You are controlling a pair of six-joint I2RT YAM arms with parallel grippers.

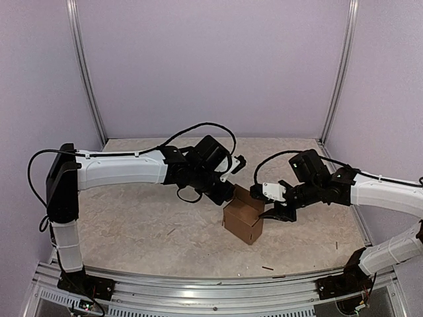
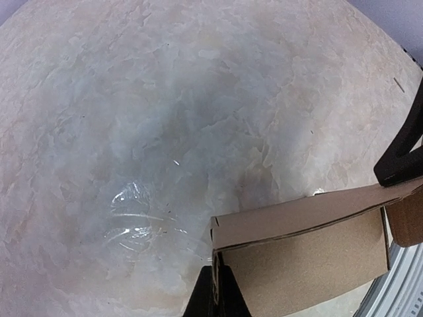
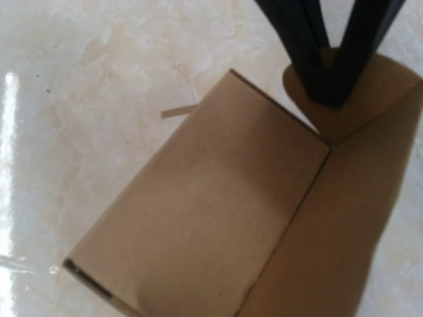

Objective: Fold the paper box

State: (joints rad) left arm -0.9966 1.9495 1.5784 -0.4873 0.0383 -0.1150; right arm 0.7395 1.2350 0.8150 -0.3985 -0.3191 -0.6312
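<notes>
Box: The plain brown cardboard paper box [image 1: 243,218] stands on the pale marbled table top [image 1: 145,224], between the two sets of fingers. Its walls are raised, and one rounded end flap [image 3: 370,99] is not yet tucked in.

Left fingers: The left gripper [image 2: 215,294] is closed. A thin edge of the box wall runs straight into the fingertips and appears to be pinched there, with the long side of the box lying just to their right.

Right fingers: The right gripper [image 3: 329,89] is part open at the right side of the box, its two dark fingers apart. Whether any card is held between them cannot be told.

Step in hand: This is judged to be the closing of the end flap while the body is steadied from the other side.

Doing it well: The flap is best pushed close to its crease rather than at its rounded tip, so that it hinges cleanly. The push should be aimed towards the left fingers, so that the box is braced and not slid.

Risk: The card looks light. Too hard a push could buckle a wall or swing the box about the left pinch, which should not be released before the flap is seated.
</notes>
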